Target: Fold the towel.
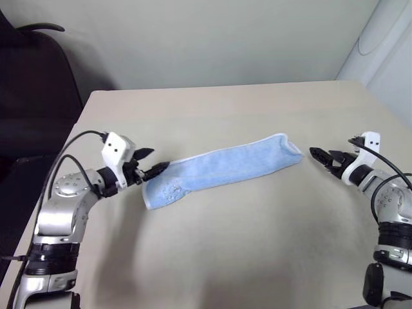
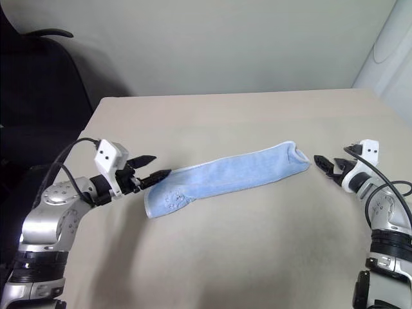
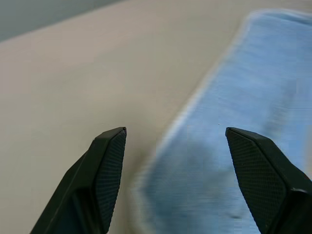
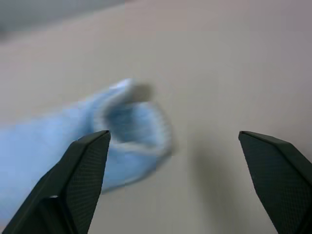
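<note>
The light-blue towel (image 1: 222, 168) lies on the beige table (image 1: 257, 244) as a long narrow folded strip, running from lower left to upper right, with white edging along its sides. My left gripper (image 1: 153, 162) is open just off the strip's left end, one fingertip near the cloth; the towel (image 3: 243, 126) lies ahead between its spread fingers. My right gripper (image 1: 320, 156) is open a short way to the right of the strip's rounded right end (image 4: 131, 122), holding nothing.
A dark chair (image 1: 32, 71) stands beyond the table's left edge. A pale wall runs behind the table, with a white panel (image 1: 386, 45) at the far right. The table's near half is bare.
</note>
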Motion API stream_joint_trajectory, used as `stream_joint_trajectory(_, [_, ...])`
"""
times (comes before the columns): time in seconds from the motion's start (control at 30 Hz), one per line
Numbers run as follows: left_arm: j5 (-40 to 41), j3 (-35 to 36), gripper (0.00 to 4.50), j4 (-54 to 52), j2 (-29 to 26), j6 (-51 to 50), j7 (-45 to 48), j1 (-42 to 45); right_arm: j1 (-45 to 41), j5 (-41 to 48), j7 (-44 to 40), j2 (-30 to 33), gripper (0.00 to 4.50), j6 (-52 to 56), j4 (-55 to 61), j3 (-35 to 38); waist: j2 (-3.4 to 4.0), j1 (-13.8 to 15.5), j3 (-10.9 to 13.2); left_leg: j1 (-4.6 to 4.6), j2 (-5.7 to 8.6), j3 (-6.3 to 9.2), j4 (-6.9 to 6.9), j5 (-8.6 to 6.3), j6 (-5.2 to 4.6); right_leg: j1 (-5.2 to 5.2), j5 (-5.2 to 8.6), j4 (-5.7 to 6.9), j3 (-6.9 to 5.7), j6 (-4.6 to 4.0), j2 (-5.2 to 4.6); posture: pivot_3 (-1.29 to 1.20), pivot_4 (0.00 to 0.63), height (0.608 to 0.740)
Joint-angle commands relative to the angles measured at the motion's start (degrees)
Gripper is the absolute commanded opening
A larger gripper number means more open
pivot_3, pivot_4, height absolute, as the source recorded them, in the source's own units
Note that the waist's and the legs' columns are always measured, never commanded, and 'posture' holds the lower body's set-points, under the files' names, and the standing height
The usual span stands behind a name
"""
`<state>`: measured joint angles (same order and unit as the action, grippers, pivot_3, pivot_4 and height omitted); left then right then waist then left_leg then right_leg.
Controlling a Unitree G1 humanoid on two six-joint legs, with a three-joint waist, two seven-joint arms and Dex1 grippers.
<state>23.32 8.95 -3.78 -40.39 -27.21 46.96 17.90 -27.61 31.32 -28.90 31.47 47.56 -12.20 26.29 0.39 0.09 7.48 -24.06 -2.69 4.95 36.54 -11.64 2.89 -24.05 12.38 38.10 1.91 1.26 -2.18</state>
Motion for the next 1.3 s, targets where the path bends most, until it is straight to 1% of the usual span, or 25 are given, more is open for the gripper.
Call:
stream_joint_trajectory(0.03, [0.49,-1.16,3.52,-2.61,-1.32,0.93,3.33,-0.17,-0.75,9.07,8.25,-4.15,4.45,12.12,5.89,7.65,-0.03,0.06,-0.02,0.0,-0.01,0.02,-0.02,0.0,-0.01,0.0,0.02,-0.02,0.0,0.02,0.01,0.0,0.15,0.738])
stream_joint_trajectory(0.17, [0.04,-3.82,3.52,-3.7,-2.24,0.85,6.51,-1.25,-2.97,13.64,15.35,-10.23,4.45,16.97,3.32,12.52,-0.07,0.06,-0.04,0.0,0.0,0.09,-0.1,-0.02,-0.03,-0.04,0.04,-0.06,-0.02,-0.02,0.05,0.0,0.15,0.738])
stream_joint_trajectory(0.27, [-1.69,-5.73,3.52,-3.54,-2.98,1.81,7.76,-2.4,-4.59,13.58,16.5,-11.84,4.45,17.0,0.32,11.71,-0.07,0.0,-0.05,-0.02,0.01,0.08,-0.16,-0.02,-0.03,-0.13,0.04,-0.05,0.0,-0.03,0.04,0.0,0.15,0.738])
stream_joint_trajectory(0.4, [-2.73,-7.49,3.52,-4.07,-4.89,2.22,10.54,-4.83,-7.25,8.9,14.28,-12.17,4.45,11.55,-5.72,5.31,-0.13,-0.24,-0.08,0.0,-0.04,0.13,-0.26,-0.03,-0.03,-0.19,0.01,-0.04,0.0,-0.08,0.08,0.0,0.15,0.738])
stream_joint_trajectory(0.6, [-5.7,-10.43,3.52,-4.93,-8.28,4.36,13.84,-9.99,-13.75,2.11,11.47,-11.39,4.45,-0.72,-18.89,0.03,-0.28,-0.58,-0.17,0.03,-0.06,0.29,-0.29,-0.05,0.0,-0.25,-0.07,-0.03,0.02,-0.25,0.19,0.0,0.15,0.738])
stream_joint_trajectory(0.7, [-6.85,-11.57,3.52,-4.55,-8.19,5.45,13.87,-12.3,-16.49,-0.63,9.66,-10.83,4.45,-6.5,-25.09,-1.88,-0.36,-0.58,-0.33,0.03,-0.06,0.34,-0.29,-0.06,0.03,-0.27,-0.07,-0.03,0.02,-0.33,0.19,0.0,0.15,0.738])
stream_joint_trajectory(0.8, [-7.26,-12.3,3.52,-4.44,-7.95,5.76,13.86,-13.35,-17.88,-1.3,9.51,-10.29,3.84,-9.44,-28.8,-1.6,-0.39,-0.55,-0.49,0.03,-0.06,0.34,-0.29,-0.08,0.06,-0.26,-0.05,-0.03,0.03,-0.37,0.18,0.0,0.15,0.738])
stream_joint_trajectory(0.87, [-7.18,-12.51,3.52,-5.13,-7.82,5.52,13.86,-14.33,-17.98,-1.34,9.61,-9.74,3.19,-10.78,-29.8,-1.11,-0.3,-0.55,-0.58,0.03,-0.05,0.34,-0.3,-0.1,0.08,-0.26,-0.02,-0.03,0.04,-0.41,0.16,0.0,0.15,0.738])
stream_joint_trajectory(0.97, [-7.12,-12.71,3.52,-6.31,-7.64,5.48,13.83,-16.05,-17.33,-0.28,10.17,-8.97,2.07,-11.48,-28.99,0.35,-0.26,-0.52,-0.61,0.03,-0.05,0.33,-0.33,-0.17,0.15,-0.26,0.03,-0.03,0.04,-0.49,0.15,0.0,0.15,0.738])
stream_joint_trajectory(1.07, [-7.31,-12.82,3.52,-6.85,-7.34,5.9,13.68,-17.51,-15.46,1.28,11.16,-8.33,0.93,-10.37,-25.24,2.31,-0.22,-0.38,-0.63,0.02,-0.05,0.32,-0.38,-0.25,0.2,-0.29,0.09,-0.03,0.03,-0.55,0.15,0.0,0.15,0.738])
stream_joint_trajectory(1.13, [-6.98,-12.62,3.52,-7.23,-6.83,6.06,13.5,-17.78,-14.0,2.43,12.61,-8.12,0.25,-9.39,-21.97,3.69,-0.12,-0.26,-0.69,0.02,-0.05,0.31,-0.38,-0.34,0.2,-0.29,0.14,-0.03,0.03,-0.58,0.15,0.0,0.15,0.738])
stream_joint_trajectory(1.17, [-6.85,-12.52,3.52,-7.35,-6.63,6.1,13.44,-17.81,-13.52,2.82,13.16,-8.12,0.04,-9.06,-20.86,4.11,-0.11,-0.17,-0.7,0.02,-0.05,0.3,-0.39,-0.38,0.2,-0.29,0.16,-0.04,0.03,-0.61,0.14,0.0,0.15,0.738])
stream_joint_trajectory(1.3, [-3.4,-10.14,3.52,-8.56,-4.41,4.7,13.03,-16.67,-10.7,5.29,15.32,-7.69,0.04,-5.9,-12.62,6.0,-0.02,0.39,-0.68,-0.01,-0.02,0.28,-0.4,-0.48,0.17,-0.29,0.25,-0.04,0.01,-0.58,0.09,0.0,0.15,0.738])
